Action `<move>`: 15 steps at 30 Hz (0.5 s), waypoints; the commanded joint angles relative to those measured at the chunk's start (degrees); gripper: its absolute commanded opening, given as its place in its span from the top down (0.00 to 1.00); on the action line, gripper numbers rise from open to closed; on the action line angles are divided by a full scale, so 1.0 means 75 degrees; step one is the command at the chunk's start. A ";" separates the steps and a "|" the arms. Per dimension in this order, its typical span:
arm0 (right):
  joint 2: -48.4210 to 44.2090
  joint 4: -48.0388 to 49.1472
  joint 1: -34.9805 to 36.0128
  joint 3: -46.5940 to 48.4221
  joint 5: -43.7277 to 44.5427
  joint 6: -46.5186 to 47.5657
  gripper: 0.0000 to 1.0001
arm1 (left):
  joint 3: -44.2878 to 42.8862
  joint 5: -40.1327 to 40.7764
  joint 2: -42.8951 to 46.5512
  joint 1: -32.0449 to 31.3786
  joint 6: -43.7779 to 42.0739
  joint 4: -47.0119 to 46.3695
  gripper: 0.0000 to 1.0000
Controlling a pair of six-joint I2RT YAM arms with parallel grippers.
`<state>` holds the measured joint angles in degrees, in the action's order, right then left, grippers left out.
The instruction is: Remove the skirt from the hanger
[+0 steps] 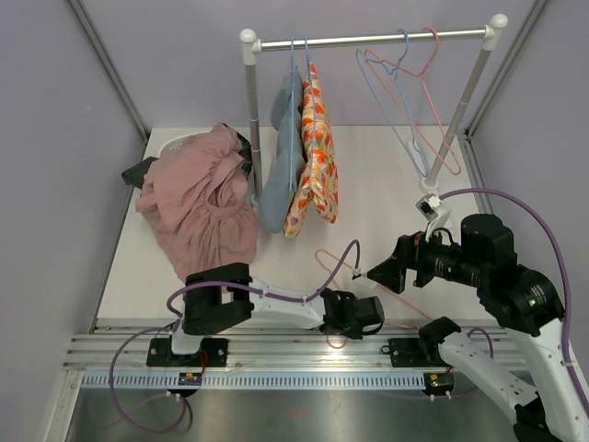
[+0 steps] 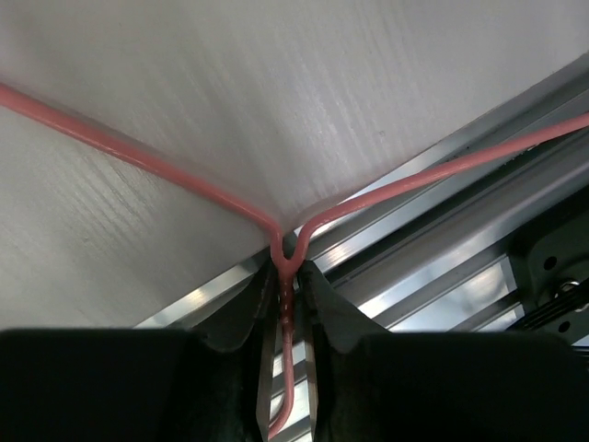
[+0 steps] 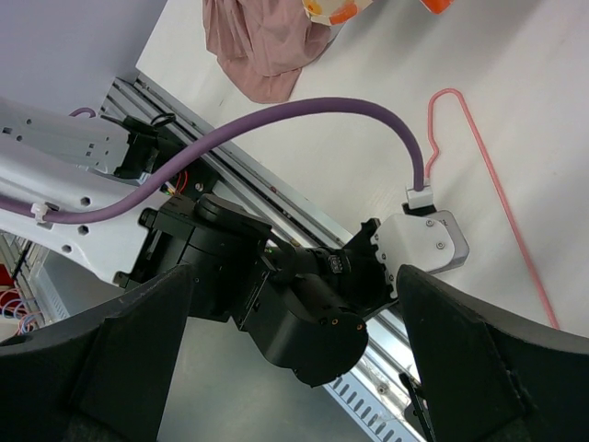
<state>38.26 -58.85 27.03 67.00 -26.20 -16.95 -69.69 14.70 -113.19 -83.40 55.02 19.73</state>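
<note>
The pink skirt [image 1: 198, 198] lies in a loose heap at the table's left, off any hanger; its hem also shows in the right wrist view [image 3: 262, 41]. A thin pink wire hanger [image 1: 324, 261] lies flat near the table's front edge. My left gripper [image 1: 342, 322] is low at that edge, shut [image 2: 288, 276] on the hanger's twisted neck. The hanger's two arms [image 2: 184, 180] spread away over the white table. My right gripper [image 1: 373, 273] hovers open and empty [image 3: 293, 276] above the left wrist, with the hanger [image 3: 479, 138] on the table beyond it.
A clothes rack [image 1: 368, 40] at the back carries a blue garment [image 1: 281, 161], an orange patterned one [image 1: 316, 157] and bare hangers [image 1: 409, 92]. A metal rail [image 1: 276, 354] runs along the front edge. A dark object [image 1: 138, 172] lies beside the skirt.
</note>
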 commanded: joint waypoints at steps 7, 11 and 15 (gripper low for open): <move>-0.0051 0.0194 0.0041 -0.0028 -0.0058 -0.0014 0.01 | 0.0093 0.0288 0.0006 0.0045 -0.0059 0.0884 1.00; 0.0194 0.0089 0.0053 0.0370 0.0047 0.0220 0.01 | -0.0468 0.1249 0.1261 0.0126 -0.0106 0.3127 1.00; 0.0640 0.0741 0.0041 0.0804 -0.0711 0.0174 0.01 | -0.0821 0.1603 0.2362 0.0770 -0.0609 0.4482 1.00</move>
<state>40.75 -59.11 27.03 69.58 -27.18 -16.25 -71.48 20.27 -104.57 -81.65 53.60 41.17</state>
